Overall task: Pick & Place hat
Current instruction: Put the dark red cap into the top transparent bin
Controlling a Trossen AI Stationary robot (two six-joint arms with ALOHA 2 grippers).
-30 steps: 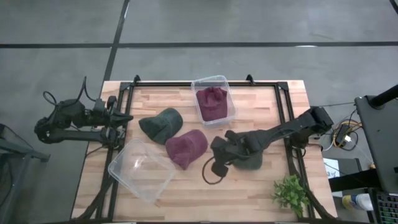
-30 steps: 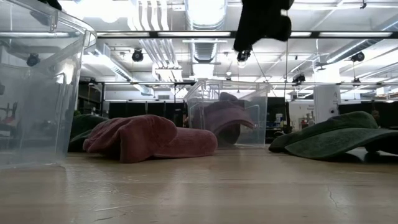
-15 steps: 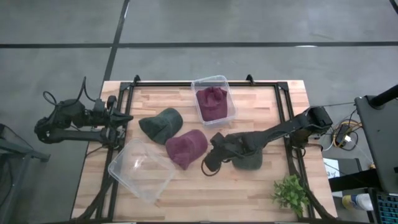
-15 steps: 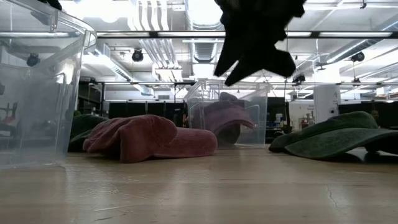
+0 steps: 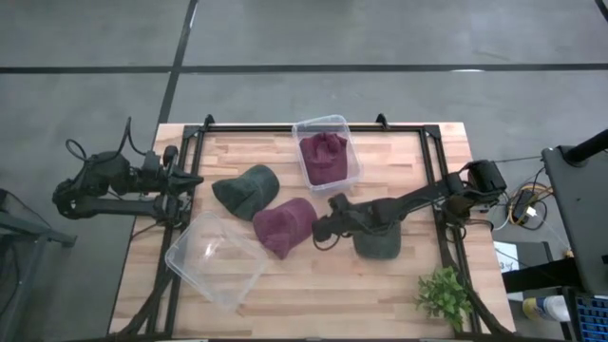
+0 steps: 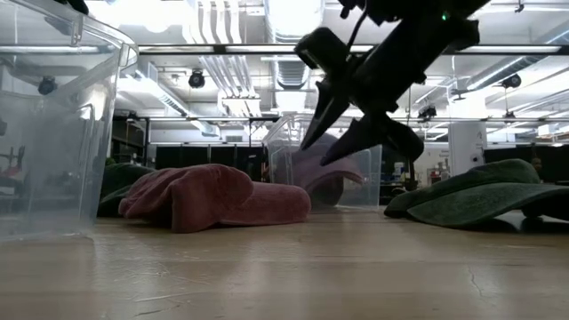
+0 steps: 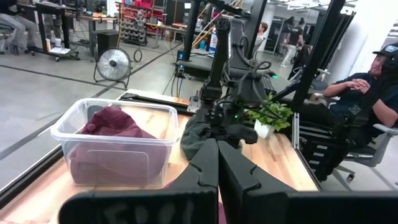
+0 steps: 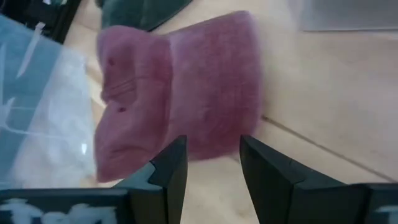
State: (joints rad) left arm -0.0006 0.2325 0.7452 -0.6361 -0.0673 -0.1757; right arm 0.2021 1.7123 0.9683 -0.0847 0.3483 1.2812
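right claw (image 5: 319, 231): fingers (image 8: 168, 171) spread to a moderate gap, holding nothing, touching nothing; it hangs above the desk (image 5: 399, 285) just beside the maroon hat (image 5: 284, 225), on the side toward the desk's right edge. in the right wrist view the maroon hat (image 8: 180, 118) lies straight ahead of the parted fingers; in the low view the right claw (image 6: 342, 120) sits clear of the desk surface, tips angled downward.

right arm (image 5: 418, 199): reaches in from the desk's right edge, stretched long and low across the middle of the desk, passing over the dark green hat (image 5: 377, 245) that lies right of centre.

left claw (image 5: 195, 179): fingers (image 7: 208, 165) pressed together, empty, parked at the desk's left edge, arm folded off the desk.

further items: second dark green hat (image 5: 245, 190) left of centre, near the maroon hat; clear bin (image 5: 326, 152) at the far edge holding another maroon hat (image 5: 323, 157); empty clear bin (image 5: 217, 258) tilted near the front left corner; small green plant (image 5: 443, 294) at the front right corner.
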